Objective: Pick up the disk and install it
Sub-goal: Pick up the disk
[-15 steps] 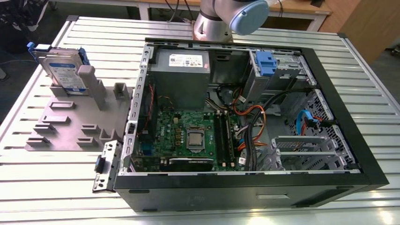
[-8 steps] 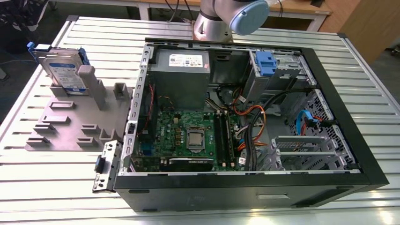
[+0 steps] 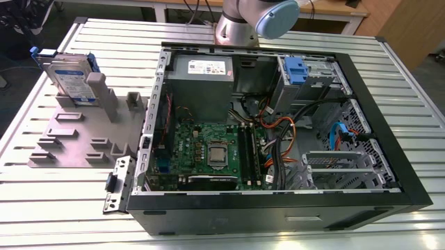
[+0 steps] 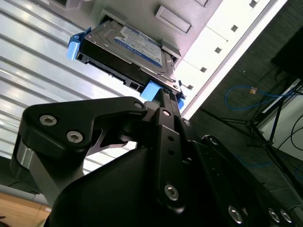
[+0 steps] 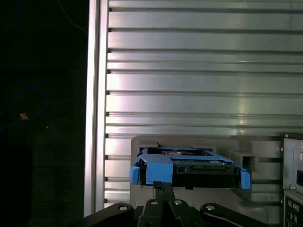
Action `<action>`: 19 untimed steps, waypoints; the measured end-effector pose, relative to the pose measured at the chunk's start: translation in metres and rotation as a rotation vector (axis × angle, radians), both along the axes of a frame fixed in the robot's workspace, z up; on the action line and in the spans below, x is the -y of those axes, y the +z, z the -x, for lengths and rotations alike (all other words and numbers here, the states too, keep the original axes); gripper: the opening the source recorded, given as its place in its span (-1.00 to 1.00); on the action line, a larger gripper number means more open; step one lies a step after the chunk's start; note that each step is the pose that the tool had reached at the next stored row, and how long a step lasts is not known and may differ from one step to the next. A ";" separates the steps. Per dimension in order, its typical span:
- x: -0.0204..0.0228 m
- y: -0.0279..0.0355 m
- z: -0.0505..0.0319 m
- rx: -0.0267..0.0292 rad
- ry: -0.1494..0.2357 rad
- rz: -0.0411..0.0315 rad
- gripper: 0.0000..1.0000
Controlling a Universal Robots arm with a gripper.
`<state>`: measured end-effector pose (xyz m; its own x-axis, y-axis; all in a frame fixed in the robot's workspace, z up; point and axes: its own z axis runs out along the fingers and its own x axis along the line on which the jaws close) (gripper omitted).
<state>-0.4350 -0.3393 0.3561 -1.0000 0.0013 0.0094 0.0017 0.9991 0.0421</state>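
The slatted metal table (image 3: 62, 208) lies bare to the left of the grey fixture (image 3: 76, 143) in the exterior view. The fixture sits toward the exterior view's left, close to the table's edge there. In the first wrist view that edge shows as a bright rail with dark floor beyond it.

The disk (image 3: 72, 78) stands on edge in the fixture's far slot, in the upper left of the exterior view. Its label faces outward and its blue rails (image 5: 151, 172) run along its sides.

The gripper (image 5: 162, 185) has its fingers pressed together with nothing between them. In both wrist views the tips line up with the disk's blue rail, but I cannot tell whether they touch it or hang short of it.

The open computer case (image 3: 278, 211) takes the centre and the exterior view's right (its side panel is off, so the inside is exposed). Inside it are:

- a green motherboard (image 3: 208, 151) low in the middle
- a grey power supply (image 3: 201, 78) above the motherboard
- a blue clip (image 3: 295, 70) in the drive cage at the upper right
- orange and black cables (image 3: 278, 127) between them

The arm (image 3: 240, 26) rises behind the case at the frame's top edge.
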 end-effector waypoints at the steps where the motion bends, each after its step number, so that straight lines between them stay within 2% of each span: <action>1: 0.0000 0.0000 0.0000 0.0000 0.003 0.0000 -0.79; 19: 0.0000 0.0001 0.0000 -0.0001 0.071 0.0000 -0.79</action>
